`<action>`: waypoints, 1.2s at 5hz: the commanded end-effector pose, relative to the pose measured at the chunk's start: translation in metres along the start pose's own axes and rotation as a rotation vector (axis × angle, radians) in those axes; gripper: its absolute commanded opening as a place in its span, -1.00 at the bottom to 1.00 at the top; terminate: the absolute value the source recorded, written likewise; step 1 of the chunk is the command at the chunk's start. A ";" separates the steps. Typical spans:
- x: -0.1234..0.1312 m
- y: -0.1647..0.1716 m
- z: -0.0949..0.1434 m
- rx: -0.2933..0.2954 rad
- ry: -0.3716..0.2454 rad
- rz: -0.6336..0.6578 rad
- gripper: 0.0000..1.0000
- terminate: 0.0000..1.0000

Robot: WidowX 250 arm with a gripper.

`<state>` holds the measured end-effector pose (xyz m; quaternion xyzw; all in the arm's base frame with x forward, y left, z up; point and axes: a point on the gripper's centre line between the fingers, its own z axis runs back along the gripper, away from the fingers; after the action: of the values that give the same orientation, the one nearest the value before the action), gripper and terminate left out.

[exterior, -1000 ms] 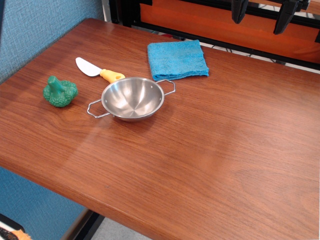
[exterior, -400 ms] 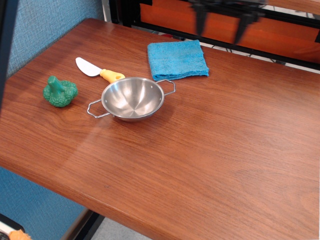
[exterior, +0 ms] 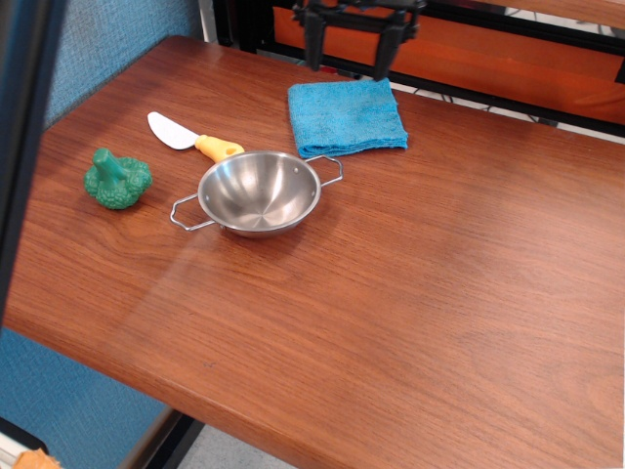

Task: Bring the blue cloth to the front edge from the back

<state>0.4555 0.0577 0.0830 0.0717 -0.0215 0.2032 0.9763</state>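
Blue cloth point(exterior: 347, 117): folded, roughly square, lying flat toward the back of the wood-grain tabletop point(exterior: 469, 293), well apart from the front edge point(exterior: 244, 420). Gripper point(exterior: 348, 61): at the top of the view, above and just behind the cloth's rear border, its two dark fingers point(exterior: 314, 44) pointing down and set apart about as wide as the cloth, nothing between them; the tips do not touch the cloth. Steel bowl point(exterior: 260, 192): two wire handles, upright, empty, just in front of the cloth, with its rear handle lying against the cloth's near border. Knife point(exterior: 193, 138): white blade, yellow handle, lying left of the cloth, its handle end close to the bowl's rim. Green broccoli toy point(exterior: 117, 179): left of the bowl, apart from it. Blue textured wall panel point(exterior: 117, 39): along the left side of the table.
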 end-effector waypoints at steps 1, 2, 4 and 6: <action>0.013 0.010 -0.011 0.000 -0.014 0.090 1.00 -1.00; 0.015 0.011 -0.019 0.019 -0.026 0.122 1.00 -1.00; 0.001 0.001 -0.026 0.001 -0.018 0.115 1.00 -1.00; -0.022 -0.023 -0.025 -0.032 -0.033 0.095 1.00 -1.00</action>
<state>0.4437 0.0359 0.0183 0.0653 -0.0013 0.2559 0.9645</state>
